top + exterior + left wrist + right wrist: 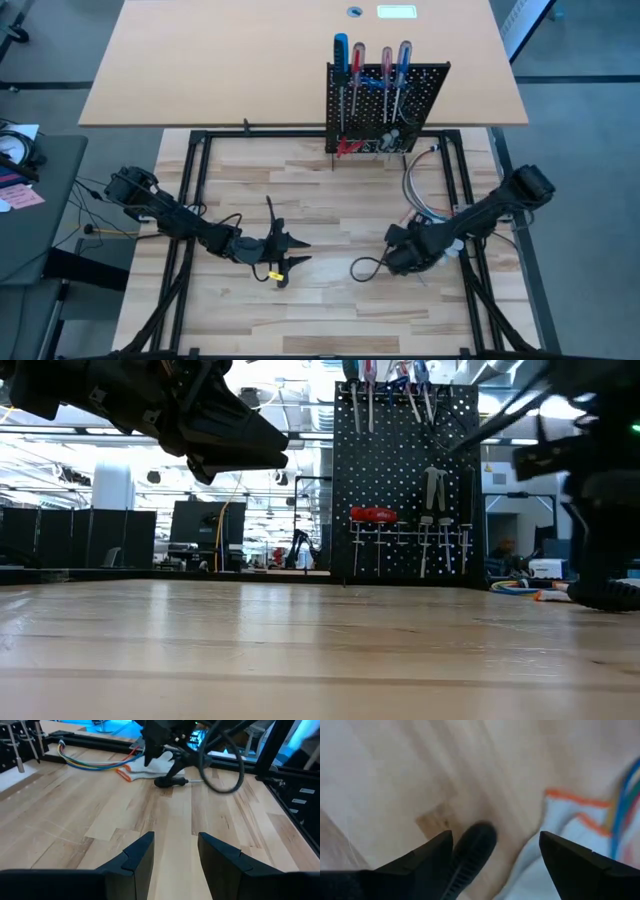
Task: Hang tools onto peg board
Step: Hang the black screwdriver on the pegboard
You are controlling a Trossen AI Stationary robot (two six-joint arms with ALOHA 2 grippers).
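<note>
Step in hand, judged: pick-up of the last loose screwdriver [171, 781], black-handled, lying on the bench [330, 215] beside a white glove [156, 764] at lower right of the high view. The right tool [495, 855] is lowered over it, fingers spread, nothing gripped; in the right wrist view the handle end [472, 852] is seen between the fingers, close to one finger, off-centre. Contact cannot be told.

Next move, judged: the handle is to be centred between the fingers, closed on, lifted, then carried to the board [385, 105] at upper centre of the high view, well apart from the right tool. Screwdrivers [372, 70] and red pliers [373, 515] are already hung there.

The left tool [285, 255] is held above the bench at lower centre-left, fingers apart, empty. A coiled cable [425, 190] lies near the right arm and could snag.
</note>
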